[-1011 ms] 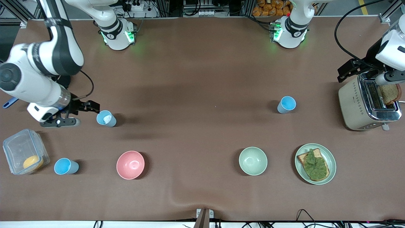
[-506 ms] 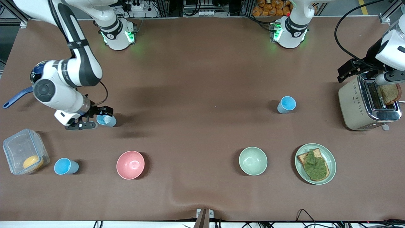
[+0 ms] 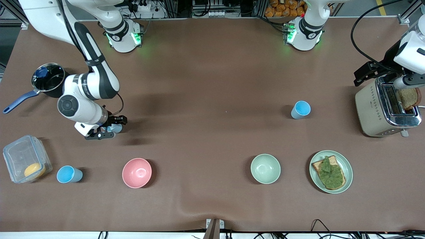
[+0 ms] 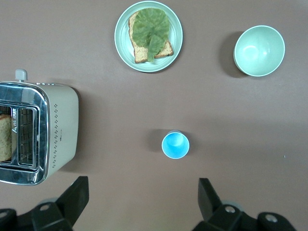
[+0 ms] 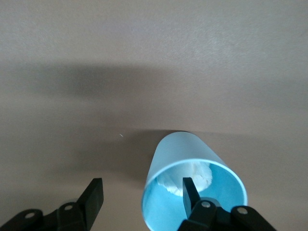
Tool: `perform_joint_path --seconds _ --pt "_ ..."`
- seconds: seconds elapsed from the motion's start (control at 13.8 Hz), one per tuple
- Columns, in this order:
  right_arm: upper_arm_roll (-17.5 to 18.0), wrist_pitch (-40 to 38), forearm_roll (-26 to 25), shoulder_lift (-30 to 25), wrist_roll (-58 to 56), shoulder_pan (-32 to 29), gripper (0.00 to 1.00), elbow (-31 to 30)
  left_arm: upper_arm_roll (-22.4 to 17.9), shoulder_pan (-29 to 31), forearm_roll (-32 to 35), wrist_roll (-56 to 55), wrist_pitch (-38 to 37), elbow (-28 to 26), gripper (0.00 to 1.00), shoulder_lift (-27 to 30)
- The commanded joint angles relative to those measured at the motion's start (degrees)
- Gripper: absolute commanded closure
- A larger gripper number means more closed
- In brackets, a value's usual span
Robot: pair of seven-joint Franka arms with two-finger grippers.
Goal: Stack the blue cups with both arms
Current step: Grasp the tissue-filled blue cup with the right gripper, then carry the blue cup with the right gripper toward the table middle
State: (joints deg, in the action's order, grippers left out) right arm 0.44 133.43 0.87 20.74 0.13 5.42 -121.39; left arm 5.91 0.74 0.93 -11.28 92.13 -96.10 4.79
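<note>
Three blue cups stand upright on the brown table. One cup (image 3: 113, 128) at the right arm's end holds something white. My right gripper (image 3: 114, 127) is open at its rim. In the right wrist view this cup (image 5: 178, 154) has one finger inside it and the other outside, with my right gripper (image 5: 142, 197) straddling the wall. A second cup (image 3: 69, 174) stands nearer the front camera, beside a clear container. The third cup (image 3: 301, 109) stands toward the left arm's end. My left gripper (image 3: 362, 74) waits open and empty, high over the table by that cup (image 4: 175, 144); its gripper (image 4: 143, 202) holds nothing.
A pot with a blue handle (image 3: 48, 81) and a clear container (image 3: 26, 162) sit at the right arm's end. A pink bowl (image 3: 136, 172), a pale green bowl (image 3: 265, 168) and a plate with toast (image 3: 331, 171) line the near side. A toaster (image 3: 386, 108) stands at the left arm's end.
My right arm has swung toward the table's middle and its open gripper has closed in on the cup's rim, uncovering the pot. The left arm has not moved.
</note>
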Motion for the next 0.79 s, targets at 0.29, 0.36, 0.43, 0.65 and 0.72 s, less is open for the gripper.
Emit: perform_joint_path --seconds 0.29,0.36,0.43,0.65,0.72 --pt "-0.35 -0.09 0.27 0.89 -3.04 -0.76 1.00 2.03 0.33 -0.13 -1.10 -0.68 -0.90 0.74 0.00 0.49" --pt "-0.35 -0.79 0.27 0.28 -2.95 -0.59 1.00 2.73 0.33 -0.13 -1.10 -0.68 -0.90 0.82 0.00 0.49" --pt "-0.18 -2.63 0.27 -0.60 -2.95 -0.15 1.00 3.78 0.33 -0.04 -1.10 -0.68 -0.90 0.74 0.00 0.49" --pt "1.40 -10.71 0.97 -1.31 -1.03 2.47 1.00 10.45 0.33 -0.13 -1.10 -0.68 -0.90 0.82 0.00 0.49" --pt "1.58 -11.60 2.20 -1.05 2.81 4.58 1.00 12.38 0.33 0.05 -1.10 -0.68 -0.90 0.74 0.00 0.49"
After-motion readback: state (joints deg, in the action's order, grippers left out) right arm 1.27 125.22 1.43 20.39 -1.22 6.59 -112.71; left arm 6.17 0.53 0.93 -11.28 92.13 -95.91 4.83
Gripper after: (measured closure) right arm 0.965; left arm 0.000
